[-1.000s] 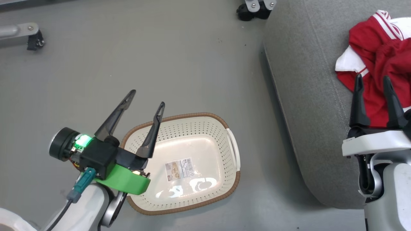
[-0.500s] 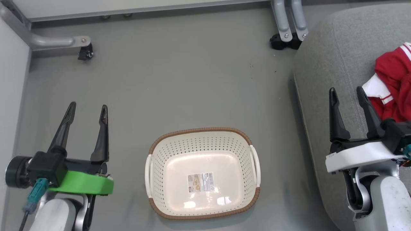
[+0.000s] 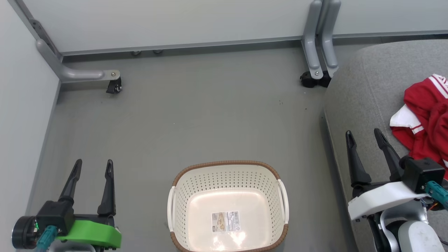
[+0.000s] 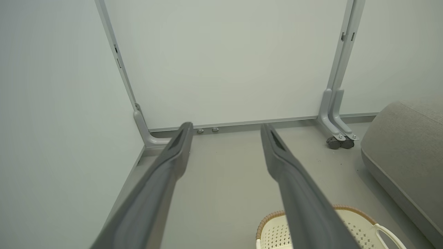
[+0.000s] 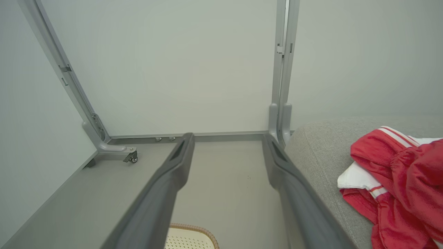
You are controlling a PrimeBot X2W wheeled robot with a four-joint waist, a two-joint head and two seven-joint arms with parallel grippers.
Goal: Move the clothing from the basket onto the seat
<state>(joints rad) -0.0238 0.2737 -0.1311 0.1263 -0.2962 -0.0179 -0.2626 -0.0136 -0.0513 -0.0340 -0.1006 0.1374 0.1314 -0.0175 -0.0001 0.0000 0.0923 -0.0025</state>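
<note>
The clothing (image 3: 425,119) lies on the seat (image 3: 364,98) at the right edge; the basket (image 3: 224,163), bottom centre, is empty. The left tool (image 3: 94,162) and right tool (image 3: 363,132) stand apart, holding nothing. Best, I think, to hold them clear of the fabric.

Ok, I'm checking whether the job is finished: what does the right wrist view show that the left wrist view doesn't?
Right wrist view's own: the red clothing lying on the seat, plus a small caster on the frame's foot. Left wrist view's own: a white handle on the basket, and two black casters beside the seat. Shared: part of the basket's rim, the grey seat, the floor and the white panels.
</note>
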